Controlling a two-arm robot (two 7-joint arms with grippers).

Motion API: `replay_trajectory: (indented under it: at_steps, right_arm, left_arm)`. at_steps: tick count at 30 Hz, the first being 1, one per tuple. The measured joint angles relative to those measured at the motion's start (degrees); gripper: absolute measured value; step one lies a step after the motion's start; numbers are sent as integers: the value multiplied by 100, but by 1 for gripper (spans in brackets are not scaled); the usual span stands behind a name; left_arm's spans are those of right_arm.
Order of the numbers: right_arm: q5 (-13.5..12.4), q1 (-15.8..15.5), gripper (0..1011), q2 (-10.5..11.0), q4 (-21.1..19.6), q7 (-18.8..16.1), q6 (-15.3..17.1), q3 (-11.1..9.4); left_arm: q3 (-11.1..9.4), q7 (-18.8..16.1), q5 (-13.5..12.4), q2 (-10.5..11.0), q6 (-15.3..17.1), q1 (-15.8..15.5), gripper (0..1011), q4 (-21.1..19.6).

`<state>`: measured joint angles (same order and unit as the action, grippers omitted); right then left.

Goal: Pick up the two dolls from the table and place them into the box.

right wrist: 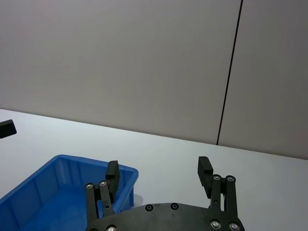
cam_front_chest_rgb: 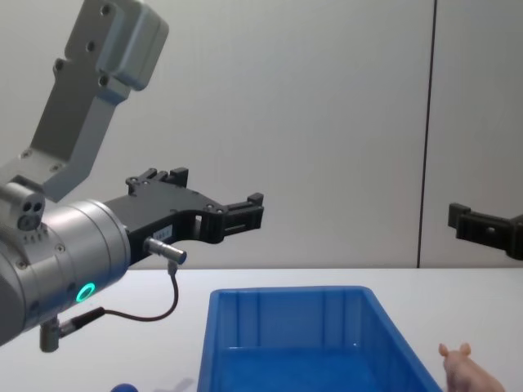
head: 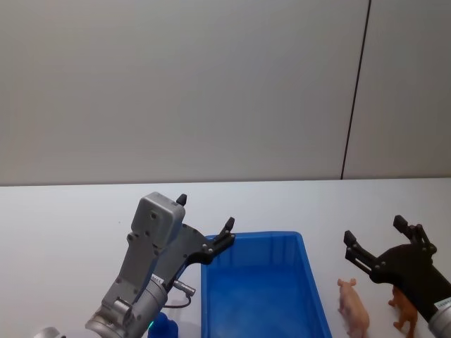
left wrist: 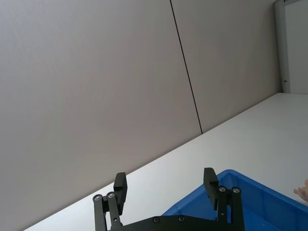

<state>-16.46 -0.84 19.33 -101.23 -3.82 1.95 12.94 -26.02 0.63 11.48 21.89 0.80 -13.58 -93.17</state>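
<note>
Two dolls, the pig (head: pixel 353 306) and the brown animal (head: pixel 404 310), stand side by side on the counter (head: pixel 70 211) right of the box (head: pixel 264 236), so the right end effector (head: pixel 374 230), spread above them, may topple one while grasping the other; the left end effector (head: pixel 205 211), also spread, hangs at the box's left rim

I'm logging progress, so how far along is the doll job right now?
Nothing done: the pig and brown beast stand on the table beside the box, which looks empty. Nothing in hand: left claw and right claw hover open. Both picks remain.
</note>
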Motion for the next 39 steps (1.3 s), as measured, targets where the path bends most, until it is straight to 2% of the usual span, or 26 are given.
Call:
replay_trajectory:
  at_steps: [39]
  right_arm:
    - [0, -6, 1001, -4, -11, 14, 4, 0]
  left_arm:
    - [0, 0, 0, 0, 0, 0, 1004, 0]
